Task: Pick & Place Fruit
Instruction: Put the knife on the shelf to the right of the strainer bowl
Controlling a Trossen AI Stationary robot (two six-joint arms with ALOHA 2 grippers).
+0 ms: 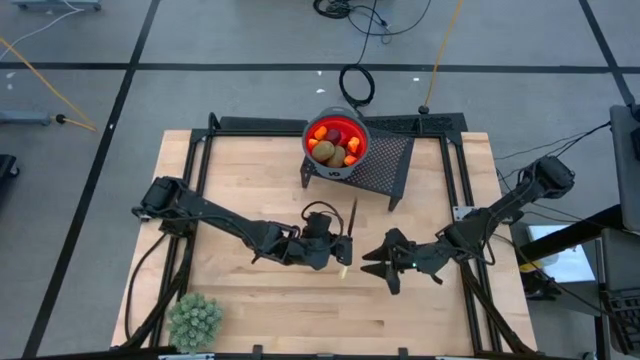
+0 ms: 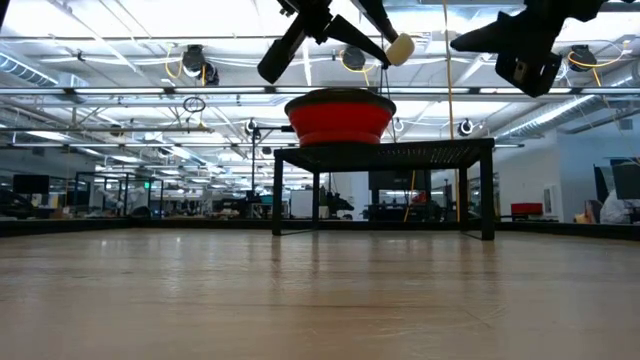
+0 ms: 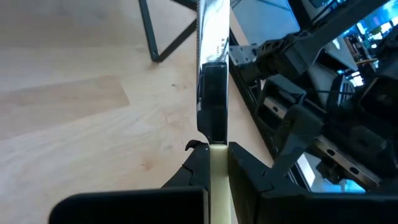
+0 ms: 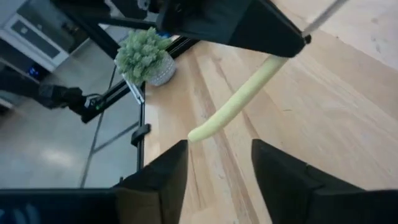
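The fruit, brown, red and orange pieces, lies in a red bowl standing on a black mesh stand at the table's far middle. My left gripper hangs above the table's middle, shut on a small knife with a pale yellow handle. The blade points toward the far edge. The handle's free end sticks out toward the near edge; my right gripper stands open just right of it and clear of it. My left gripper pinches the knife's yellow handle between its two fingers, just behind the black collar below the blade. The fingers lie across the knife. The knife is lifted clear of the table, its handle end jutting out behind the grip.
A pale green spiky plant ball in a pot sits at the table's near left corner. A black frame runs around the wooden table. Bare wood lies between the stand and the arms.
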